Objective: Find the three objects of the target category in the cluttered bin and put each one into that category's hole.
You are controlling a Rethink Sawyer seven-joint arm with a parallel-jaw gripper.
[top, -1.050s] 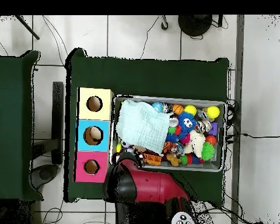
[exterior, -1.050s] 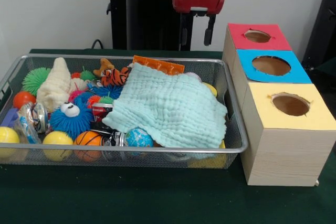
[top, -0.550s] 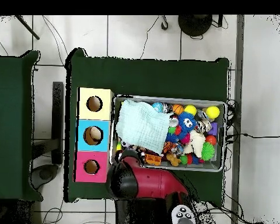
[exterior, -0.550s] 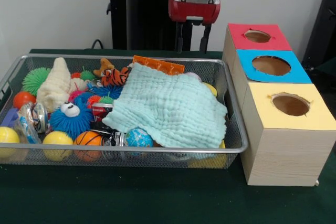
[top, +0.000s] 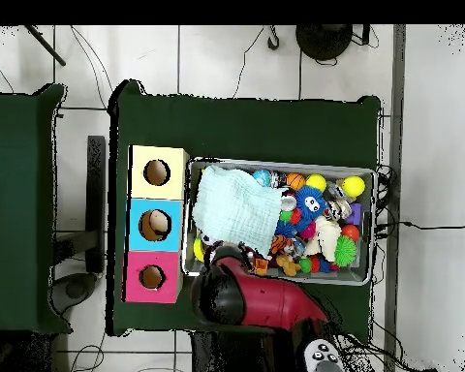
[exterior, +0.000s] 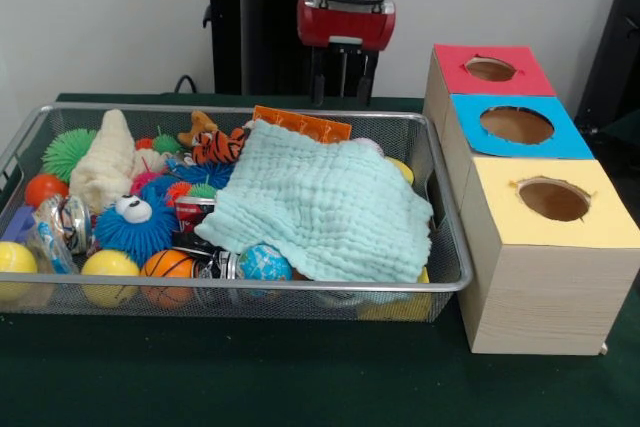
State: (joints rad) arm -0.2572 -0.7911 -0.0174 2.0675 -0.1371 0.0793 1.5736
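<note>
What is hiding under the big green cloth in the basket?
Peeking out from the cloth: an orange packet behind, a globe ball in front, something yellow at its right edge. Whatever lies under its middle is covered.

One wire bin (exterior: 445,282) is counted, with three boxes at its 3 o'clock side in the front view: one red box (exterior: 492,69), one blue box (exterior: 516,127) and one yellow box (exterior: 552,202), each with one hole. In the bin, one pale green cloth (exterior: 325,202), one cream cloth (exterior: 105,162), two yellow balls (exterior: 108,265), one basketball (exterior: 166,265), one toy tiger (exterior: 217,145) and two blue spiky toys (exterior: 133,222) are counted.
</note>
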